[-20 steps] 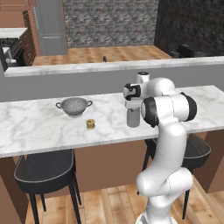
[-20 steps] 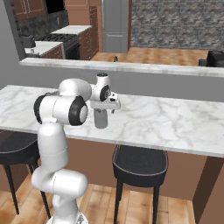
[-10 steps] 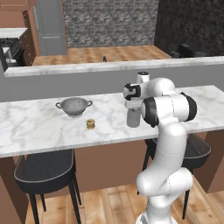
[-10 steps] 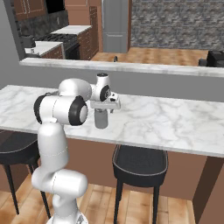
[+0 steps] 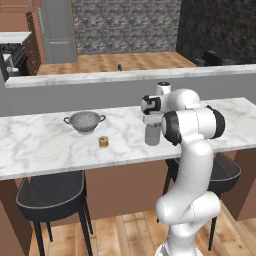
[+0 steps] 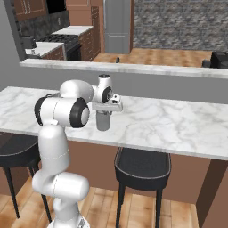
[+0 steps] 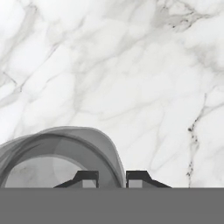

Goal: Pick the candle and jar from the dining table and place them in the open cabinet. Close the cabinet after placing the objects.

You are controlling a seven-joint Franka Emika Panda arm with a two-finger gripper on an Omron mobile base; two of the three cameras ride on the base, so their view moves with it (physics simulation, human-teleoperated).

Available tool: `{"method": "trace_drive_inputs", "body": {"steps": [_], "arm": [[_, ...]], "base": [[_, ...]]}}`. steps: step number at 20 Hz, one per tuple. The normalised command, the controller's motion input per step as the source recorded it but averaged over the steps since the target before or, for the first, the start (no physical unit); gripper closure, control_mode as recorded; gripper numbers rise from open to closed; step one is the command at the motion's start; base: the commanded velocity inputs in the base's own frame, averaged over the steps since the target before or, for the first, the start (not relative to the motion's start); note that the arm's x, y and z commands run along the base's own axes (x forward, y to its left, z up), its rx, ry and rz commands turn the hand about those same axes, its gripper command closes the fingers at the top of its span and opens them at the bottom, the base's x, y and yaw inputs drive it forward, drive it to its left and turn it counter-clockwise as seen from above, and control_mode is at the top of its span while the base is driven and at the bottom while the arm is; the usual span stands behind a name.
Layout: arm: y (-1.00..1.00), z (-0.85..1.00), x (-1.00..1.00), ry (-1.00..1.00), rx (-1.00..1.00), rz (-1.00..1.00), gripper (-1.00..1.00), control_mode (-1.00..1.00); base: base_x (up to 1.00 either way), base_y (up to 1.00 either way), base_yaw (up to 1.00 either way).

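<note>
The grey translucent jar [image 5: 152,135] [image 6: 103,122] stands upright on the white marble dining table [image 5: 45,145] [image 6: 169,124]. My gripper [image 5: 151,123] [image 6: 106,112] points straight down onto its top. In the hand view the gripper [image 7: 112,178] is shut on the jar [image 7: 65,142], with the near wall of its rim pinched between the two dark fingertips [image 7: 87,177]. The small yellow-gold candle [image 5: 103,142] sits on the table to the left of the jar, apart from the gripper. The open cabinet is out of view.
A steel colander [image 5: 84,121] with two handles stands behind the candle. Dark stools [image 5: 50,195] [image 6: 142,162] are tucked under the table's near edge. A raised grey ledge [image 5: 100,80] runs along the table's far side.
The fingers have closed from wide open onto the jar's rim. The arm and the jar have stayed in place.
</note>
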Motion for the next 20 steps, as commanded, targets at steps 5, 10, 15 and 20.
{"method": "trace_drive_inputs", "body": {"steps": [5, 10, 15, 20], "arm": [[0.0, 0.0, 0.0, 0.0, 0.0, 0.0, 1.0, -1.0], [0.0, 0.19, 0.0, 0.0, 0.0, 0.0, 1.0, -1.0], [0.0, 0.44, 0.0, 0.0, 0.0, 0.0, 1.0, -1.0], [0.0, 0.5, 0.0, 0.0, 0.0, 0.0, 1.0, -1.0]], "base": [[0.0, 0.0, 0.0], [0.0, 0.0, 0.0], [0.0, 0.0, 0.0], [0.0, 0.0, 0.0]]}}
